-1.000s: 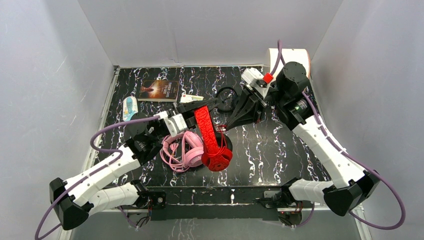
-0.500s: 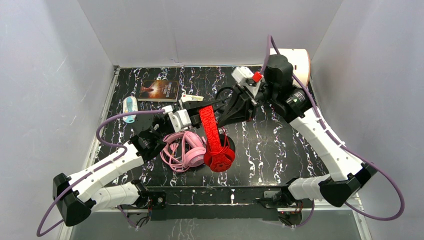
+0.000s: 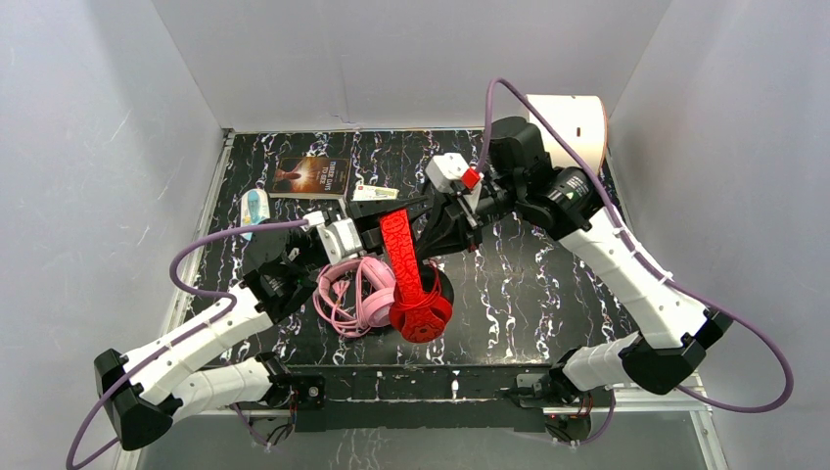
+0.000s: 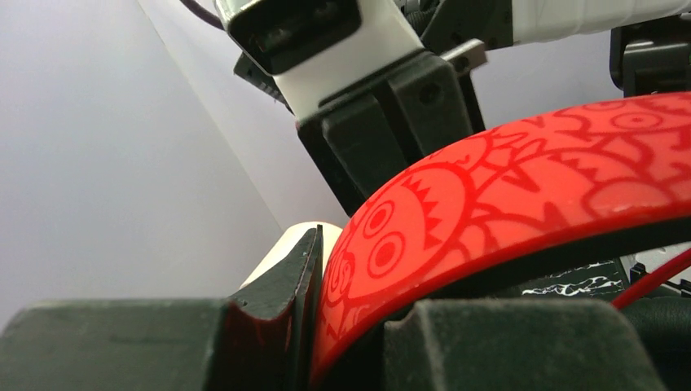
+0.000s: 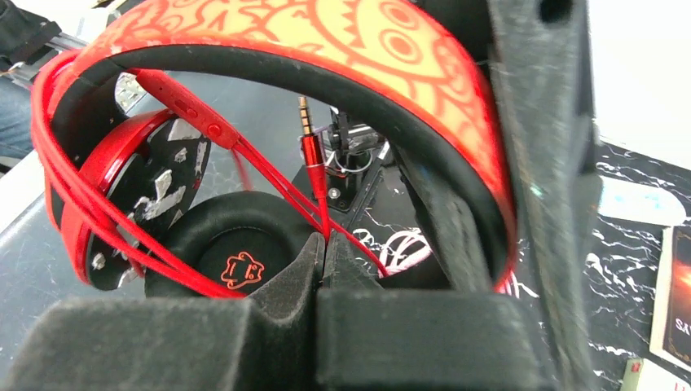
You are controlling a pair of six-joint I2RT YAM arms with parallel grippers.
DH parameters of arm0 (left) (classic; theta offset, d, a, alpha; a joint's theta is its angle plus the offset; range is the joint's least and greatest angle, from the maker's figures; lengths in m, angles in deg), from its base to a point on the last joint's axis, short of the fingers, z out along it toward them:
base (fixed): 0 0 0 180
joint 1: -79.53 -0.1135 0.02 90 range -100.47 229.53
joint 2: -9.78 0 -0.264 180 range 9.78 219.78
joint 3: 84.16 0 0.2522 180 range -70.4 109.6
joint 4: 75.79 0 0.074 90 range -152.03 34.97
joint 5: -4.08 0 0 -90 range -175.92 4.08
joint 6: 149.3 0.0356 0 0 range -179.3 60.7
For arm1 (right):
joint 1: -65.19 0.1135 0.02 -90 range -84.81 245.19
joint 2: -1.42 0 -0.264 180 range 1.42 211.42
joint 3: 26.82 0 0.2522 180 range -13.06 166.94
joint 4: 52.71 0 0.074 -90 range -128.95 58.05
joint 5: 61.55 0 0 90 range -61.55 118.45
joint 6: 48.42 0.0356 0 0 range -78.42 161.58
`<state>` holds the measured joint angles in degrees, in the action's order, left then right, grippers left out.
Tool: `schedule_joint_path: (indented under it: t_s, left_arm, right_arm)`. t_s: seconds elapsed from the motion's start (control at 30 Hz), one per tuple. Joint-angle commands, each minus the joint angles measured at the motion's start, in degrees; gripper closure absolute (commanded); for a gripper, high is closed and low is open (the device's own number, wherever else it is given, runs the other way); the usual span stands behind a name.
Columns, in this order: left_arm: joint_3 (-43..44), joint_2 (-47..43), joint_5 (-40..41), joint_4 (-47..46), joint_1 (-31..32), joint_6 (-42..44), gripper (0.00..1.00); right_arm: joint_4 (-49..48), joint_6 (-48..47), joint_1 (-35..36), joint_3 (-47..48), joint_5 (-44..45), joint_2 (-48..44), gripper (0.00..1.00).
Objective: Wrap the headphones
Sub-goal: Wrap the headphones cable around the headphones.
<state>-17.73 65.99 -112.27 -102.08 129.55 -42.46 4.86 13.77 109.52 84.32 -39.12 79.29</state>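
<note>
The red headphones (image 3: 413,284) hang from my left gripper, well above the table's middle, headband up. My left gripper (image 3: 388,219) is shut on the top of the patterned red headband (image 4: 521,179), pinched between its fingers (image 4: 281,285). My right gripper (image 3: 427,250) sits just right of the headband, shut on the thin red cable (image 5: 319,191) near its plug (image 5: 308,130). Several loops of cable run round the ear cup (image 5: 232,257). The pink headphones (image 3: 357,294) lie flat to the left of the red ones.
A book (image 3: 313,176), a small packet (image 3: 375,193) and a white-and-blue item (image 3: 254,209) lie at the back left. A white roll (image 3: 576,116) stands at the back right corner. Grey walls close in three sides.
My right arm has swung left and nearer the headband, carrying the cable end with it. My left gripper keeps its hold, and the headphones have shifted slightly.
</note>
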Motion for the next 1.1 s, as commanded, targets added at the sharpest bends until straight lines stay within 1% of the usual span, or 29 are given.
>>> schedule_joint_path:
  t_s: [0.0,0.1,0.33,0.37,0.43,0.57,0.63,0.73,0.83,0.93,1.07]
  left_arm:
    - [4.03,-0.33,0.28,-3.23,0.17,-1.31,1.0]
    - [4.49,0.54,0.08,-2.95,0.17,-1.36,1.0]
    - [5.65,0.1,-0.58,1.44,0.17,0.65,1.0]
    - [5.89,-0.07,-0.76,2.0,0.17,0.65,1.0]
    - [6.28,-0.34,-0.77,3.11,0.17,0.59,1.0]
    - [5.95,-1.42,1.02,3.31,0.17,-1.78,1.0]
    - [5.31,-2.01,1.4,3.11,0.17,-2.65,1.0]
    - [4.04,-2.77,2.43,2.62,0.17,-3.26,1.0]
    - [2.9,-3.71,3.84,2.17,0.21,-4.07,1.0]
    - [2.0,-4.36,5.23,1.91,0.17,-5.36,1.0]
    - [0.63,-5.63,8.42,3.5,0.17,-6.49,1.0]
  right_arm:
    - [3.05,-1.88,4.41,3.11,3.29,1.66,0.98]
    - [4.3,-2.42,4.97,5.23,2.62,2.43,0.97]
    - [0.02,0.7,4.96,4.24,1.32,0.05,0.95]
    - [-0.54,1.0,4.97,3.81,1.69,-0.43,0.92]
    - [-1.07,1.26,4.97,3.08,2.2,-1.02,0.89]
    - [-1.02,1.88,4.97,2.69,2.5,-1.09,0.88]
    - [-1.89,2.56,4.94,2.05,2.59,-1.61,0.82]
    - [-4.06,3.91,4.93,0.52,4.66,-3.13,0.77]
    - [-5.01,4.57,4.88,-0.24,5.97,-3.87,0.64]
    - [-5.36,5.5,4.88,0.07,8.97,-4.12,0.62]
    - [-8.21,8.96,4.88,-0.7,17.46,-5.92,0.44]
